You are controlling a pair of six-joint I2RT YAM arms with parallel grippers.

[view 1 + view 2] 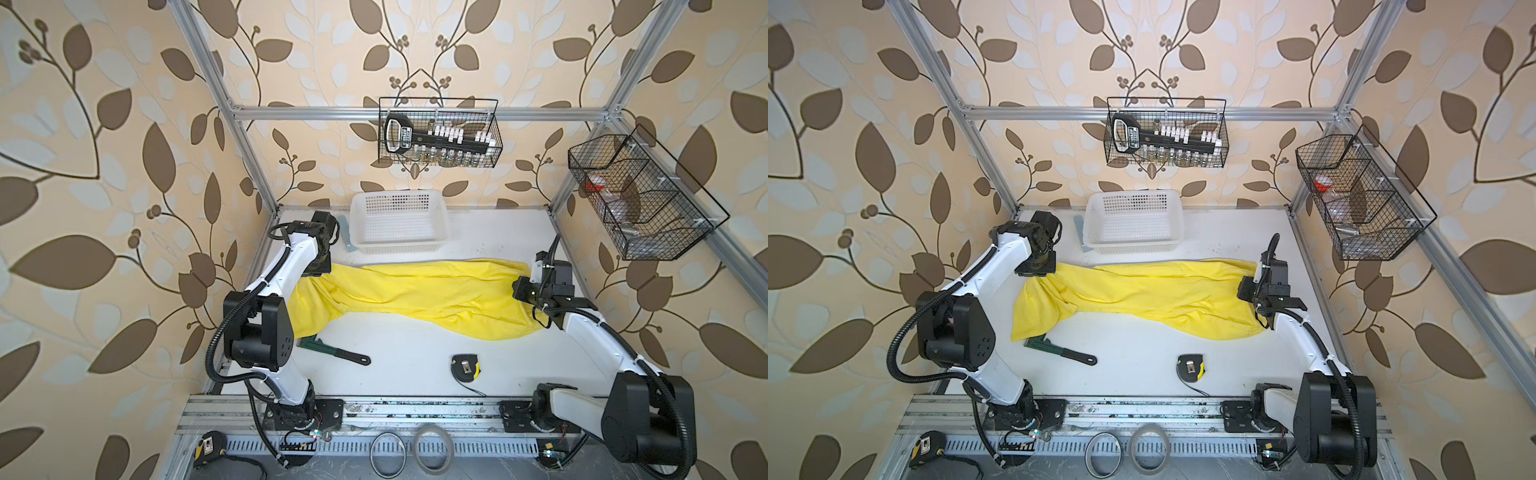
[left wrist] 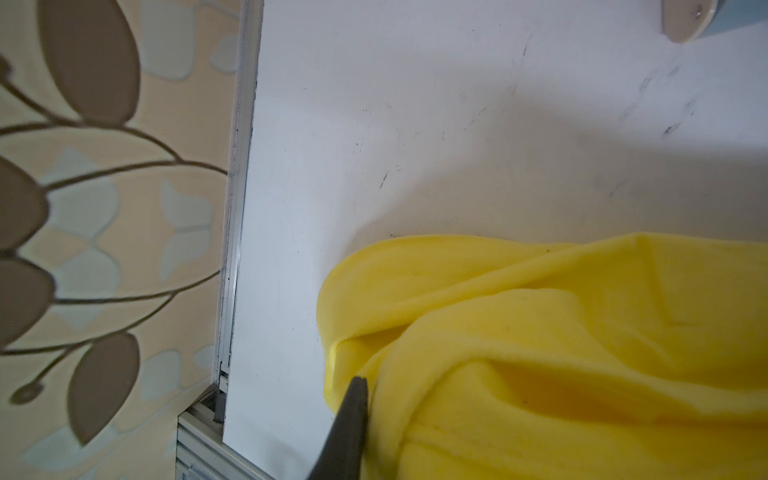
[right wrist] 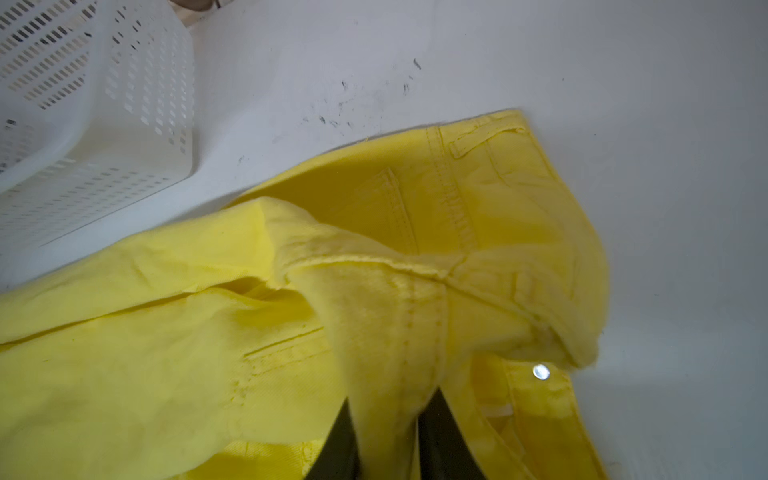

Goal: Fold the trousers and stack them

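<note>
Your right hand [image 3: 390, 401] is clamped on a raised ridge of the trousers [image 1: 415, 291] near the button [image 3: 540, 372]. Your left hand [image 2: 363, 388] shows one finger [image 2: 351, 419] against the cloth's edge; you cannot tell whether it grips. In both top views the trousers lie across the middle of the desk [image 1: 415, 361], just below the basket [image 1: 399, 245].

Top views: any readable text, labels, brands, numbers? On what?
Nothing reads clearly.
White label on the black tool rack in the wire basket: print there, too blurred to read.
Tape measure on the table: no legible print.
Yellow trousers, white basket: no markings visible.
</note>
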